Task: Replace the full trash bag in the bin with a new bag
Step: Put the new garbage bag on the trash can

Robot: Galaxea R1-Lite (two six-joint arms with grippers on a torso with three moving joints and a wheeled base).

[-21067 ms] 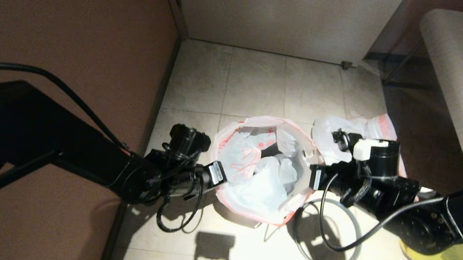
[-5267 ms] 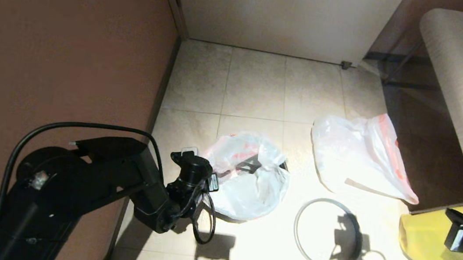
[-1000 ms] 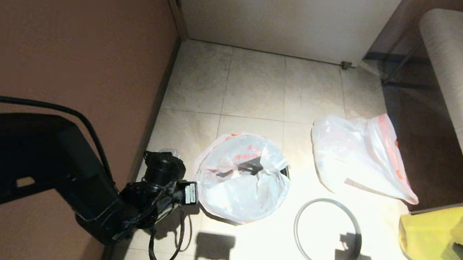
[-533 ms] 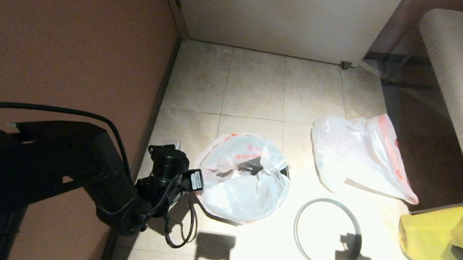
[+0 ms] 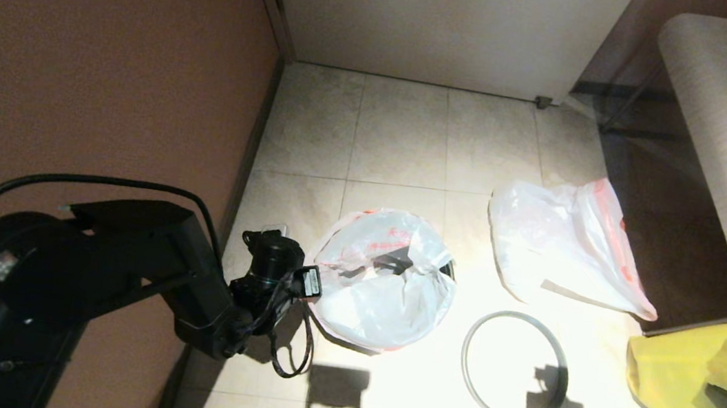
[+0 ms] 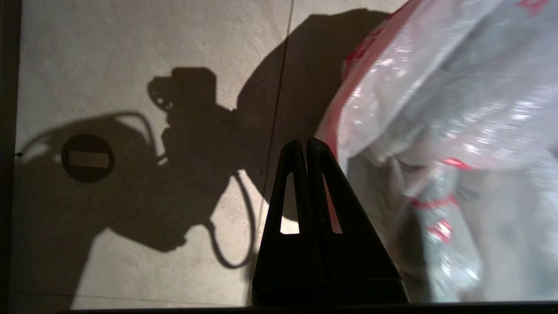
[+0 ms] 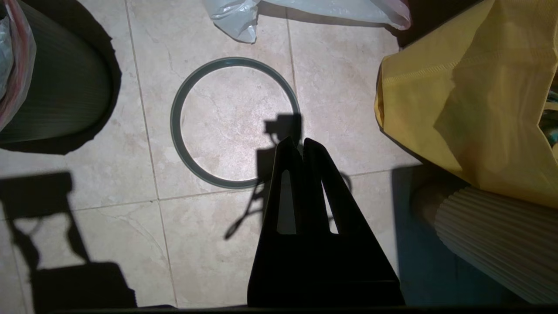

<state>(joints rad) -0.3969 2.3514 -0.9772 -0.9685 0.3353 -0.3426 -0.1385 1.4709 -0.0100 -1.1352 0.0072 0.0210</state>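
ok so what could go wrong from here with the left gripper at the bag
1. The left gripper is shut with its tips beside the full bag, not on the film; a lift now would likely come up empty.
2. The bag's loose film hangs over the bin's side, so a pull might tip the bin.
3. The hoop lies on the floor beside the bin, where a dragged bag could catch it.
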